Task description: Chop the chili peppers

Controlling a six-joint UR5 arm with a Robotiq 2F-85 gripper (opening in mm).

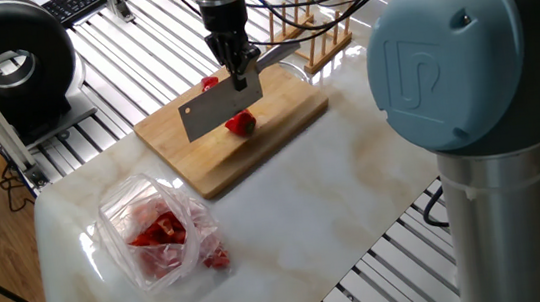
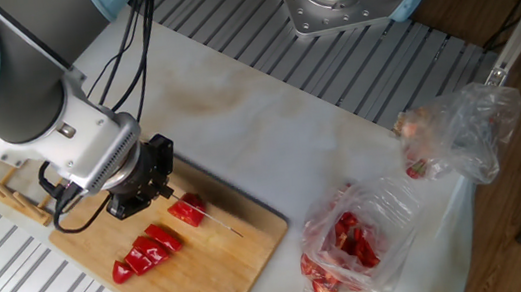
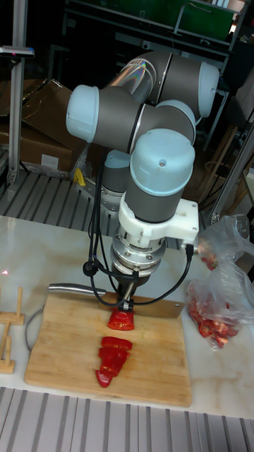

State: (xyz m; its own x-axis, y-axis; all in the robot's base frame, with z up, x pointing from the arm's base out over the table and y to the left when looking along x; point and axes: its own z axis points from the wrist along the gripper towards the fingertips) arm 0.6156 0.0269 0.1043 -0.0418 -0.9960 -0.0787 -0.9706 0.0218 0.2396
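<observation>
The gripper (image 1: 238, 62) is clenched on the spine of a flat rectangular steel cleaver (image 1: 221, 106), whose edge sits at a glossy red chili pepper chunk (image 2: 187, 212) on the pale-grained wooden cutting board (image 2: 245, 260), with a row of cut chili slices (image 2: 146, 254) just beside it. The board lies on a smooth, marbled white tabletop (image 1: 325, 195) set over ribbed aluminium rails (image 2: 222, 10). A crinkled clear plastic bag (image 2: 358, 234) of red pieces and a wooden dowel rack (image 1: 323, 35) also rest on the tabletop.
</observation>
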